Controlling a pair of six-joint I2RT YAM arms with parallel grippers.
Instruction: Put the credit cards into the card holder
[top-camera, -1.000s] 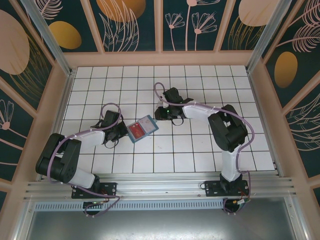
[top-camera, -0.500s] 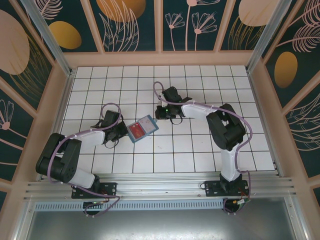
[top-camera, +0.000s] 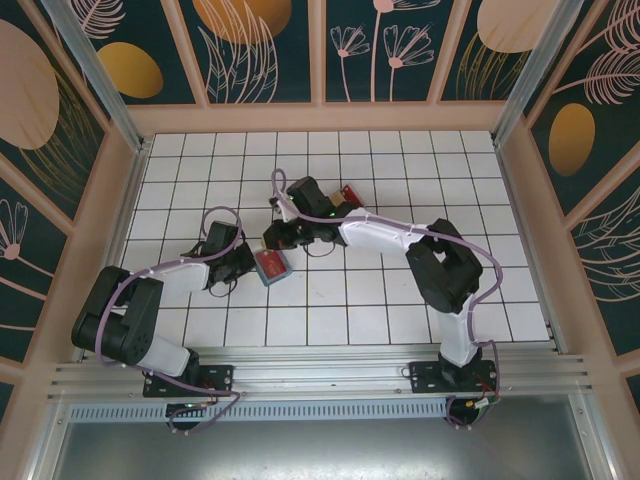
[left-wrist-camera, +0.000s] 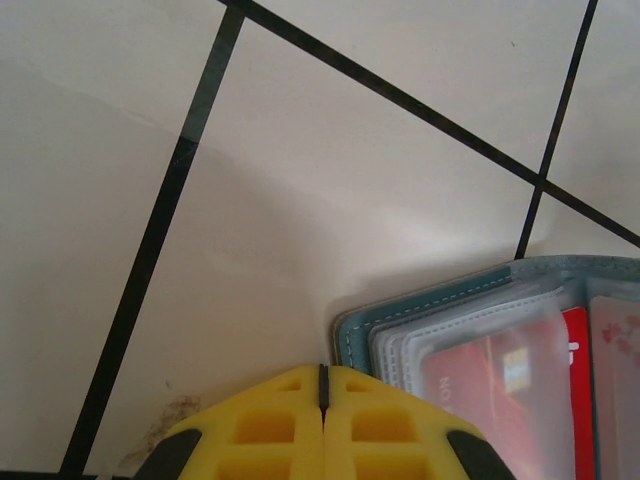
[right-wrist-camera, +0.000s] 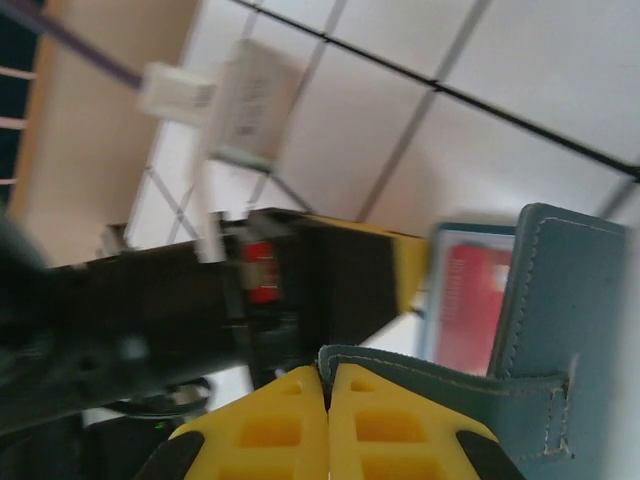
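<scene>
— So, where is the red card (left-wrist-camera: 485, 385)?
— Tucked in a clear sleeve of the teal wallet (right-wrist-camera: 560, 290), which lies on the table (left-wrist-camera: 300, 150) between the two arms.
— And the claws?
— The left claw (left-wrist-camera: 323, 372) is closed tight on the wallet's edge, just beside its corner. The right claw (right-wrist-camera: 326, 375) is pinched on the edge of the wallet's raised flap. A small red thing (top-camera: 348, 194) lies beyond the right arm (top-camera: 380, 232), too small to name.
</scene>
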